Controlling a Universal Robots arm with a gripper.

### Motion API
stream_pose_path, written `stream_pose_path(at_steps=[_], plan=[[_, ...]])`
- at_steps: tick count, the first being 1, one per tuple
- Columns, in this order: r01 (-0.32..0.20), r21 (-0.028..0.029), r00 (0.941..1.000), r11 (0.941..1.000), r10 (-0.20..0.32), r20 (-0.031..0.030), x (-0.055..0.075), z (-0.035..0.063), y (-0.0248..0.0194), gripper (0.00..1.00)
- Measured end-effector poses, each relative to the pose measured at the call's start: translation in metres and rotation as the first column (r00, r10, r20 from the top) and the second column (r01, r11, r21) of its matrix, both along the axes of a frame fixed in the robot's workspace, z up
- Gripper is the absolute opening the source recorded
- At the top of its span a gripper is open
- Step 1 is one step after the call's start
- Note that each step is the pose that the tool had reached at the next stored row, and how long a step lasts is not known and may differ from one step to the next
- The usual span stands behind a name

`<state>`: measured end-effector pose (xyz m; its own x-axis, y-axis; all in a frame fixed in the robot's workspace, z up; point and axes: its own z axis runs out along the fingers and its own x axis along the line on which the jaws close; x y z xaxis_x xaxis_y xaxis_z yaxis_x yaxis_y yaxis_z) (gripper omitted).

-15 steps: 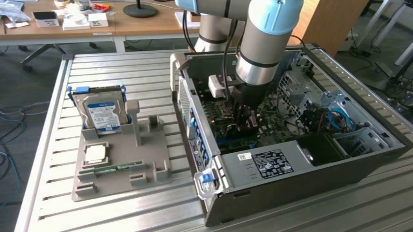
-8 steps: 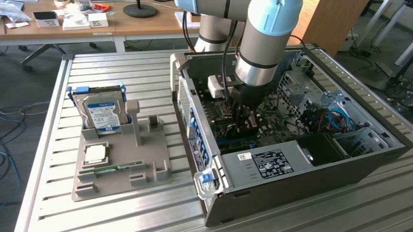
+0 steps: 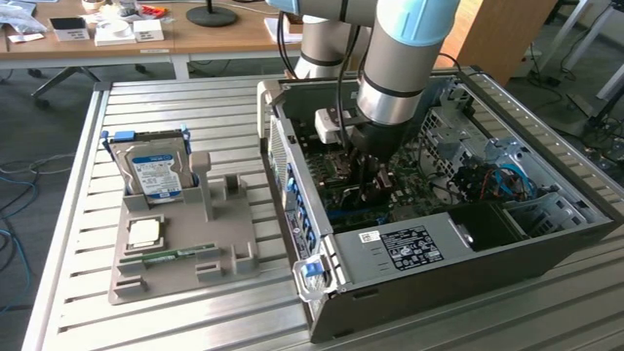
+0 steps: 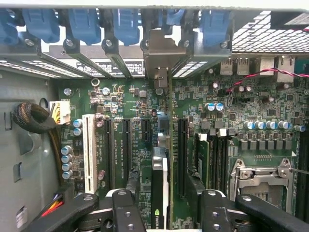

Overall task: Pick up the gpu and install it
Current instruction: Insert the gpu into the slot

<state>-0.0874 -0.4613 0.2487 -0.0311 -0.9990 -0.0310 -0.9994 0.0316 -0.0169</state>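
The gpu (image 4: 159,193) stands on edge in a motherboard slot, dark with a white side. Its silver bracket (image 4: 157,53) sits against the rear slot openings of the case. My gripper (image 4: 169,212) straddles the card from above. It is open, and each black finger (image 4: 128,210) stands a small gap off the card's faces. In the exterior view, the gripper (image 3: 375,186) reaches down inside the open PC case (image 3: 322,307), over the motherboard, with the gpu (image 3: 383,181) between its fingers.
A grey fixture (image 3: 166,281) on the slatted table holds a hard drive (image 3: 154,172), a CPU (image 3: 145,232) and a RAM stick (image 3: 180,254). Inside the case are the power supply (image 3: 410,245), a CPU socket (image 4: 260,179), blue slot latches (image 4: 84,24) and cables (image 4: 31,118).
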Motion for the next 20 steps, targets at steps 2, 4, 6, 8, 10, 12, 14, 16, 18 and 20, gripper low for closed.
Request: stream_pose_path(at_steps=[2,4,6,8,10,12,14,16,18,20], plan=[[0.000,-0.0001,1.0000,1.0000,0.000,-0.0001,0.0000,0.0001,0.0001,0.52],[0.000,-0.0002,1.0000,1.0000,0.000,-0.0001,0.0001,0.0001,0.0042,0.52],[0.000,-0.0002,1.0000,1.0000,0.000,-0.0001,0.0000,0.0001,0.0042,0.52],[0.000,-0.0002,1.0000,1.0000,0.000,-0.0001,0.0000,0.0001,0.0042,0.52],[0.000,-0.0002,1.0000,1.0000,0.000,-0.0002,0.0000,0.0001,0.0042,0.52],[0.000,-0.0002,1.0000,1.0000,0.000,-0.0001,0.0000,0.0001,0.0043,0.52],[0.000,-0.0002,1.0000,1.0000,0.000,-0.0001,0.0000,0.0001,0.0042,0.50],[0.000,-0.0004,1.0000,1.0000,0.000,-0.0001,0.0000,0.0001,0.0042,0.44],[0.000,-0.0008,1.0000,1.0000,0.000,-0.0003,0.0000,0.0002,0.0042,0.33],[0.000,-0.0008,1.0000,1.0000,0.000,-0.0004,0.0000,0.0003,0.0041,0.28]])
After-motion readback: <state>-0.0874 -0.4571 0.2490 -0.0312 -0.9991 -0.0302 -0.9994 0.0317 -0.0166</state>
